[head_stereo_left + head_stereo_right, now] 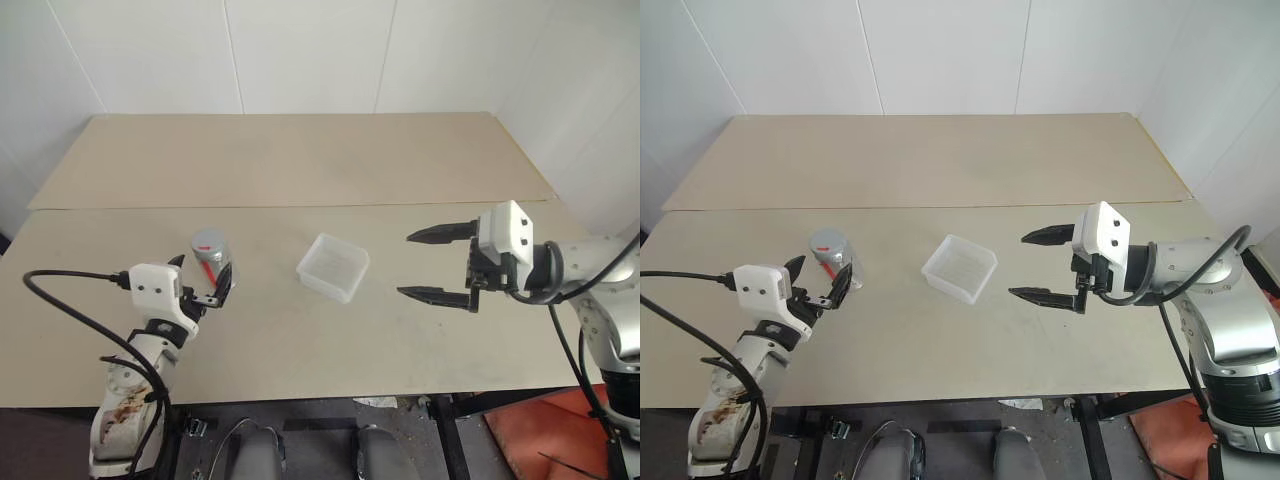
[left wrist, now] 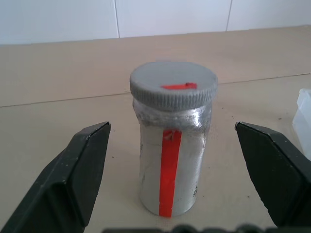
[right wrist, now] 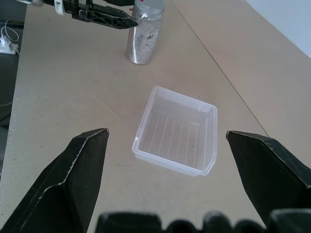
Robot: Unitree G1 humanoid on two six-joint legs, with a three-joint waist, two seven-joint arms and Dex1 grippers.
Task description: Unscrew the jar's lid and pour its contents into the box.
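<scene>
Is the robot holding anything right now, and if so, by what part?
Nothing is held. The left gripper is open, one finger on each side of the jar without touching it; the right gripper hangs open beside the box.

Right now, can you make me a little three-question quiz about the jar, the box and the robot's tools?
1. True or false: the lid is still on the jar.
2. What lies in the box? A) a spoon B) nothing that can be seen C) the lid
3. Fill in: the left tool has its fingers on either side of the ____, not touching it.

Key: 1 true. 2 B. 3 jar. Bonus fact: the right tool is open too, beside the box, above the table.
</scene>
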